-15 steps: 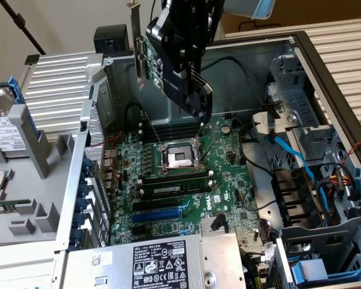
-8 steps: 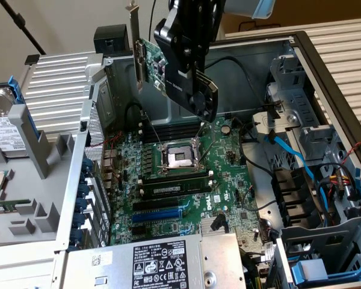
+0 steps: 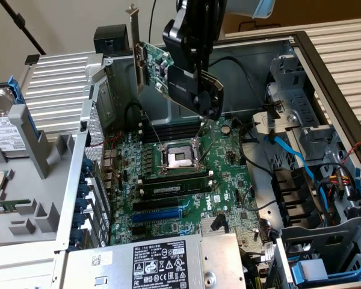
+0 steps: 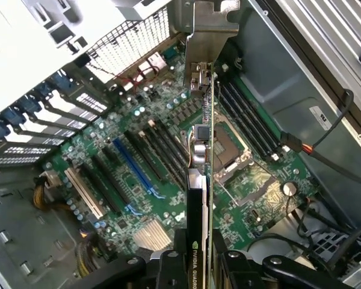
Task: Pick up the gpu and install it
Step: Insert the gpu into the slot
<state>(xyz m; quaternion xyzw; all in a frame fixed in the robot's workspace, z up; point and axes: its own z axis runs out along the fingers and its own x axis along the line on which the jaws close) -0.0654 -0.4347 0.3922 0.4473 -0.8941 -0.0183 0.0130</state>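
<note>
**A:** One card is in the air, then? Start with the exterior view.

**B:** Yes. The gpu (image 3: 158, 62), a short green circuit card with a black cooler shroud and a silver metal end bracket, hangs in the black gripper (image 3: 189, 63). The jaws are clamped on its two faces. It sits above the large green motherboard (image 3: 228, 180), roughly over the square silver processor socket (image 3: 179, 158), and touches nothing below.

**A:** Why grip it by the faces?

**B:** My guess is that it leaves the bottom contact edge free, with the bracket toward the case's rear wall.

**A:** And the wrist view?

**B:** The gpu (image 4: 203, 150) shows edge-on, with a black finger (image 4: 168, 268) pressed against each side. The gripper (image 4: 198, 271) looks down onto its top edge. The long blue expansion slot (image 4: 135, 171) lies off to one side, not under the card, so I'd say it is lifted but not yet seated.
</note>
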